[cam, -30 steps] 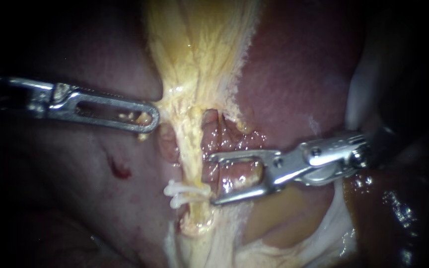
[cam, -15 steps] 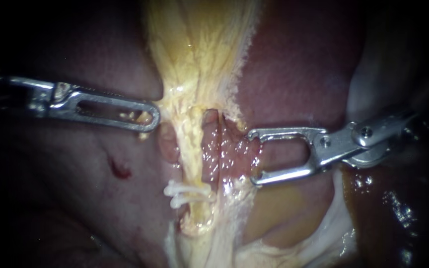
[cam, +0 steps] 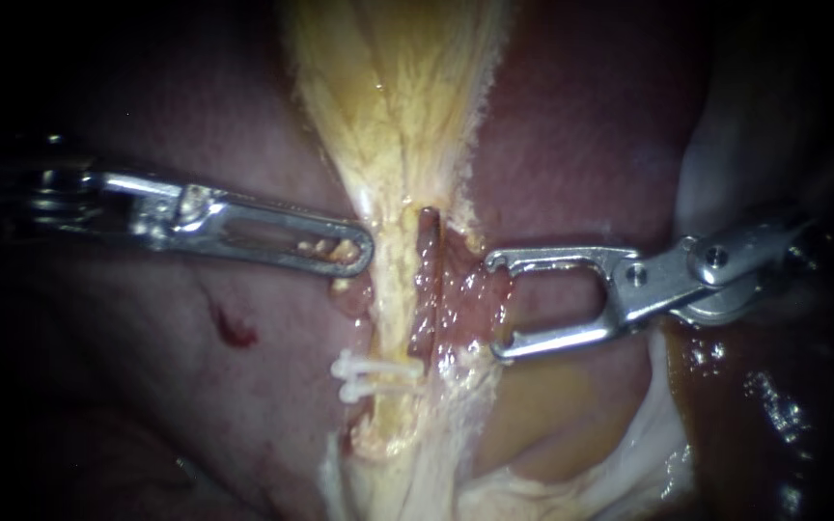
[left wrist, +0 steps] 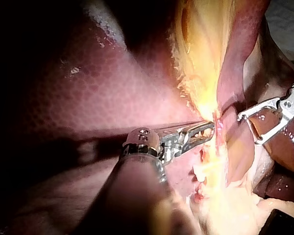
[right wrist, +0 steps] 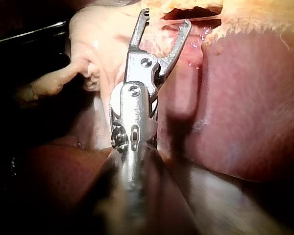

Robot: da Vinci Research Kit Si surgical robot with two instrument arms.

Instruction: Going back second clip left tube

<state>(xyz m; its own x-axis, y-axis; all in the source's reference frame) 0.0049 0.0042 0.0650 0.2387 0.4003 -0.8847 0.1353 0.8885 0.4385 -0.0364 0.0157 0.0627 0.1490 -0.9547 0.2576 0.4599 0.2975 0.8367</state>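
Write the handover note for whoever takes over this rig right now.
Left instrument: jaws shut on the yellow tissue beside the left tube.
Right instrument: jaws open, empty, clear of the left tube on its right side.
White clips: two bars across the left tube, below both instruments.
Done: clips seated.
Left: probably draw the right instrument out while the left instrument holds.

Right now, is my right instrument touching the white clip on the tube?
Apart. In the endoscope view the right instrument stands open beside the clip, with a strip of wet tissue plainly showing between its lower tip and the clip's end.
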